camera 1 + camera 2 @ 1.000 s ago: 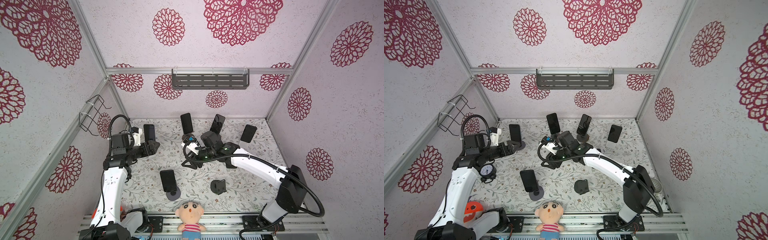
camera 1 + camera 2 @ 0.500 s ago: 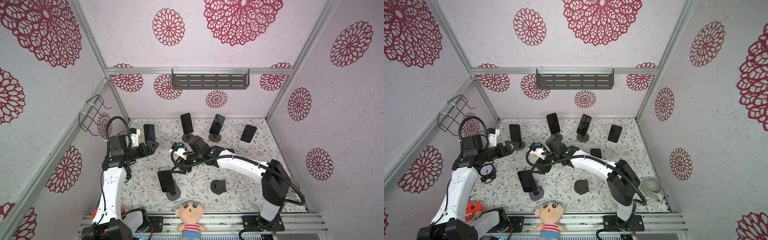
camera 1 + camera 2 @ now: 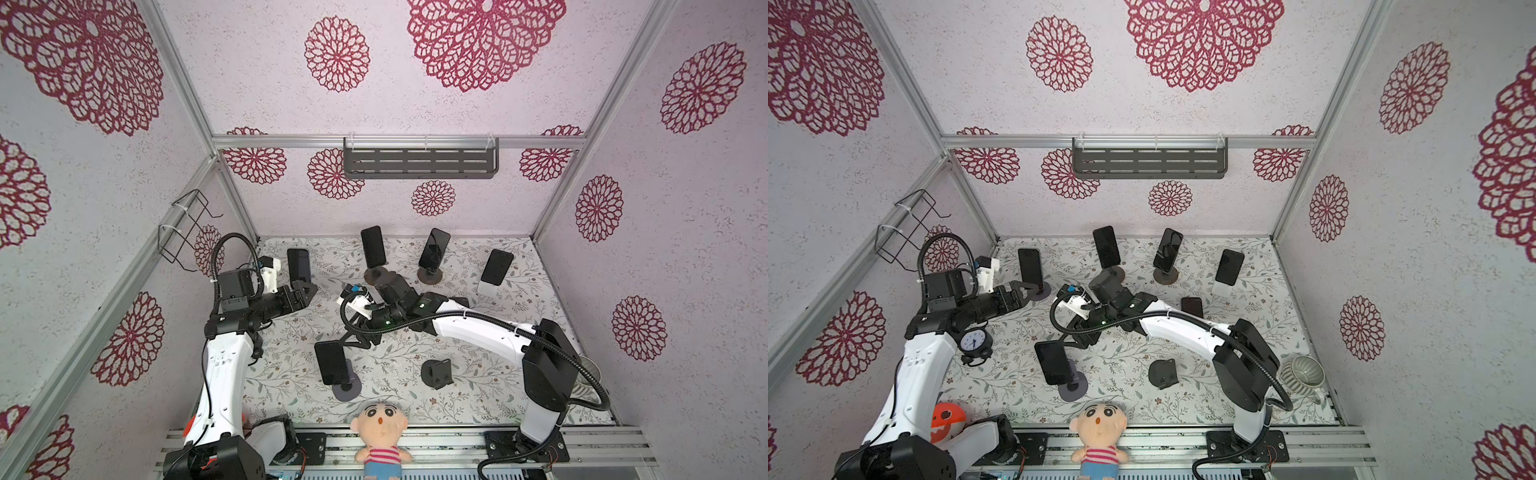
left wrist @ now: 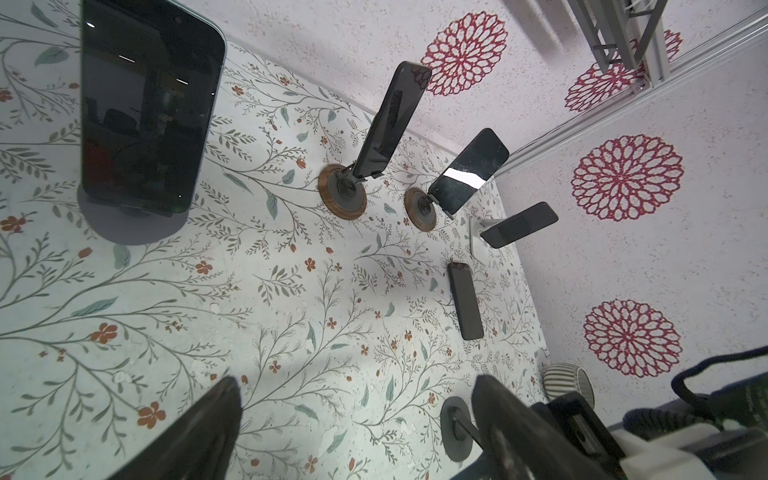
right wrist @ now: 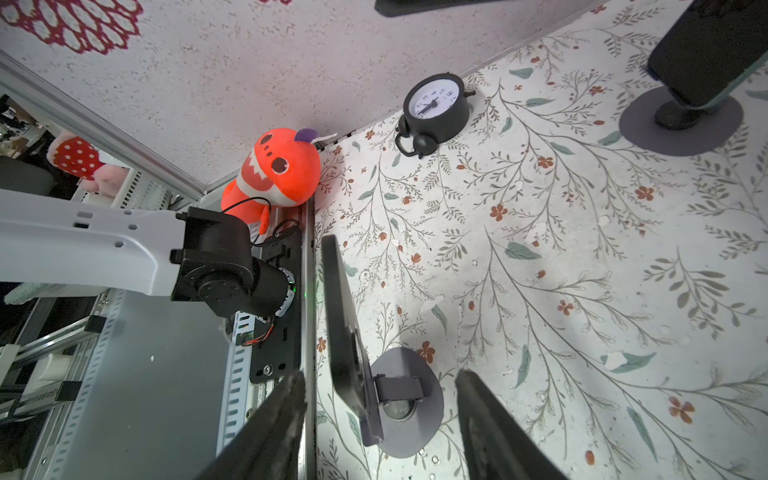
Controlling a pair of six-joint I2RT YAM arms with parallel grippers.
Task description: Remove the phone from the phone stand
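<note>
Black fingers of the right gripper (image 5: 380, 415) stand apart with nothing clamped; the phone (image 5: 341, 316), seen edge-on, sits between them and touches neither. It leans in its phone stand (image 5: 428, 407), whose round grey base rests near the front of the floral mat (image 5: 540, 270). The left gripper (image 3: 309, 293) hangs with jaws spread wide and empty, just beside a second phone (image 3: 298, 266) propped at the far left. An alarm clock (image 5: 434, 106) and an orange plush toy (image 5: 274, 170) sit at the left side.
</note>
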